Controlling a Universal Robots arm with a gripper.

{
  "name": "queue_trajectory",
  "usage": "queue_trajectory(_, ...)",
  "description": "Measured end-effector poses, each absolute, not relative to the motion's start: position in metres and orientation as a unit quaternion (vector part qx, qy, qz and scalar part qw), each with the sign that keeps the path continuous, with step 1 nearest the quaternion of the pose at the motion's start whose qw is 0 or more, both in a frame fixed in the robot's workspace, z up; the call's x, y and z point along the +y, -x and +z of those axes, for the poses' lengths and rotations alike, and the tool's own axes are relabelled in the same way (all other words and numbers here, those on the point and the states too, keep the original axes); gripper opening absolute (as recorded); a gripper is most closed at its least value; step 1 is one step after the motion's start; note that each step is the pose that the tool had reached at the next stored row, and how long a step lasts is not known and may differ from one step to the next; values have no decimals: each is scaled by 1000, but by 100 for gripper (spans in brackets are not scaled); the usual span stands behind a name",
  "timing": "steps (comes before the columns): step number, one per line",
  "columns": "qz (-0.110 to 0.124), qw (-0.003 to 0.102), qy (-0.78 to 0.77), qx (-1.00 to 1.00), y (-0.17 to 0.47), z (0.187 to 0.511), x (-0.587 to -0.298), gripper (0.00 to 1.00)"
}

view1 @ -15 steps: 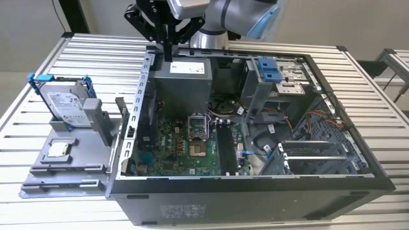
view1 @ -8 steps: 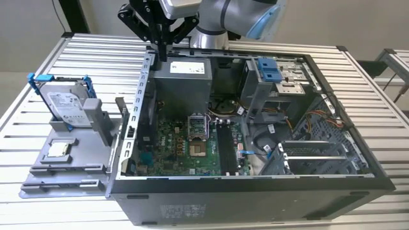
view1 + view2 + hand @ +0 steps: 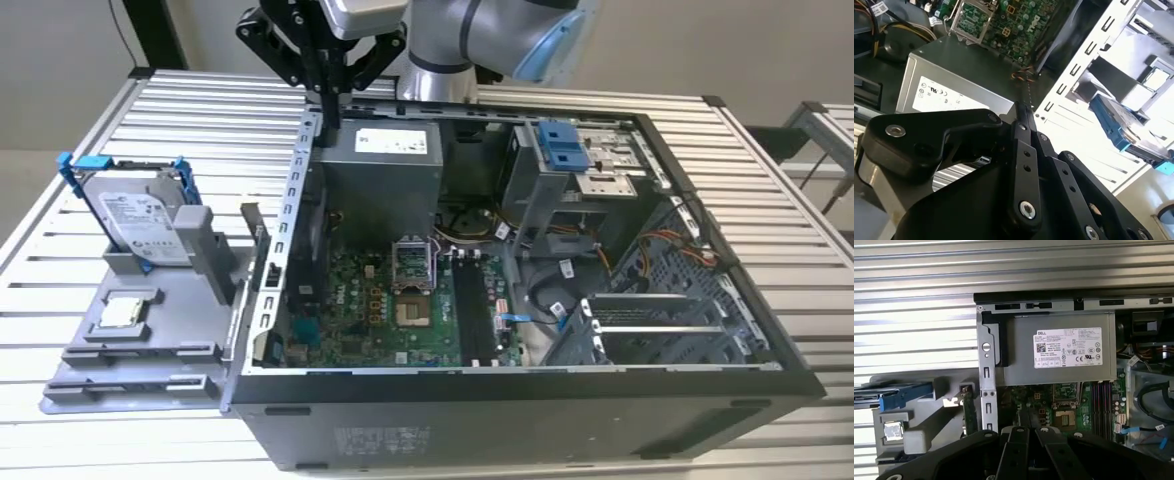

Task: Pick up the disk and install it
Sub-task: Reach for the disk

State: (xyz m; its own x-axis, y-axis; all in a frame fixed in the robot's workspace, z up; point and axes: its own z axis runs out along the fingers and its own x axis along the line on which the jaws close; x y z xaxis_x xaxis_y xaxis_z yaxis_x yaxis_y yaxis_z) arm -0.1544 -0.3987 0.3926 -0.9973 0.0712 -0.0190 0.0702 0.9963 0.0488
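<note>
While the disk (image 3: 134, 222) stands on edge in the grey holder (image 3: 200, 250) at the exterior view's left, outside the open computer case (image 3: 534, 400), I judge that none of the install has been done. It is a silver-grey metal drive with a white label, ringed by a blue plastic bracket (image 3: 83, 162). In the first wrist view the disk (image 3: 901, 394) shows edge-on, with the small square processor chip (image 3: 893, 432) near it on the same grey fixture.

I expect the disk to be stiff and fairly heavy for its size. Its smooth metal faces could slip, the bracket may flex, and it will not take a knock well. Gripping across the two flat faces near the free upper edge looks the soundest hold to me, since the lower part sits down in the holder.

My pincer (image 3: 326, 98) hangs above the corner of the case by the power supply (image 3: 387, 145), well apart from the disk. In the second wrist view its fingers (image 3: 1023, 145) lie pressed together right to the tip, clenched on nothing and touching nothing. Case and holder both rest on the slatted metal table (image 3: 200, 100).
</note>
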Motion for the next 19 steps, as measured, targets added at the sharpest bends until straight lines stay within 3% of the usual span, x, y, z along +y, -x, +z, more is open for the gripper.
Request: queue_trajectory(19, 24, 10, -35, 999, 168, 393, -399, 0)
